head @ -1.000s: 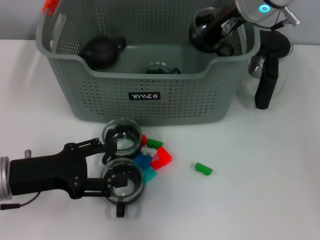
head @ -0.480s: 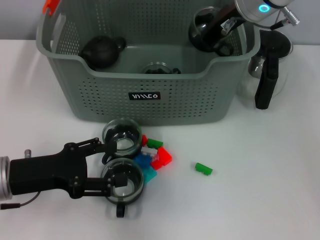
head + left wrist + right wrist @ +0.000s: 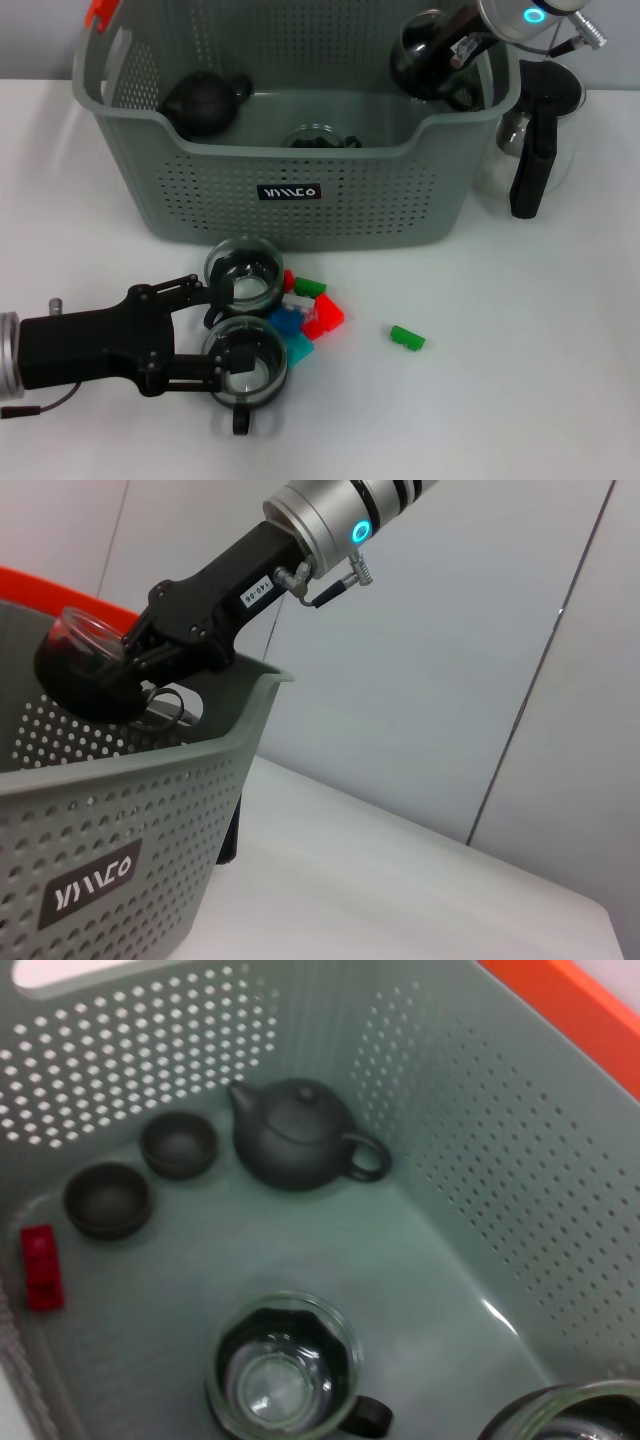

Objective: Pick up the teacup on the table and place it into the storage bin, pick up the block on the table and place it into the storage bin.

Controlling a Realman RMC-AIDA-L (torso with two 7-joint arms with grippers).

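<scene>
My right claw (image 3: 447,58) is shut tight on the teacup (image 3: 422,45). It hangs over a back corner of the storage bin (image 3: 200,190), with the bin's rim just under it.

The bin floor is far below my claw, so I think I should go down slowly before I let go. Glass can break if it drops.

Under my claw, toward the far side of the bin, sits a dark teapot (image 3: 300,1140). Right below my claw is a glass cup (image 3: 285,1380) with a black handle. I should not set my teacup on top of that one. The bare floor between the teapot and the glass cup looks like the best spot. Past the teapot are two little dark cups (image 3: 108,1198). Next to them is a red block (image 3: 41,1266). They are far from my claw, so they should not get bumped. I should also keep off the bin wall on the way down.

The room has a plain grey wall (image 3: 450,630) behind my right claw. The table (image 3: 520,400) is white and flat. A glass jug (image 3: 535,140) with a black handle stands outside the bin, just beside my right claw.

My left claw (image 3: 228,325) is held above the table, far from my right one, in front of the bin. It is open and not gripping anything. Two glass cups (image 3: 243,275) sit right at it. Just past them is a small heap of blocks (image 3: 315,315). One green block (image 3: 407,338) lies alone, a bit farther off.
</scene>
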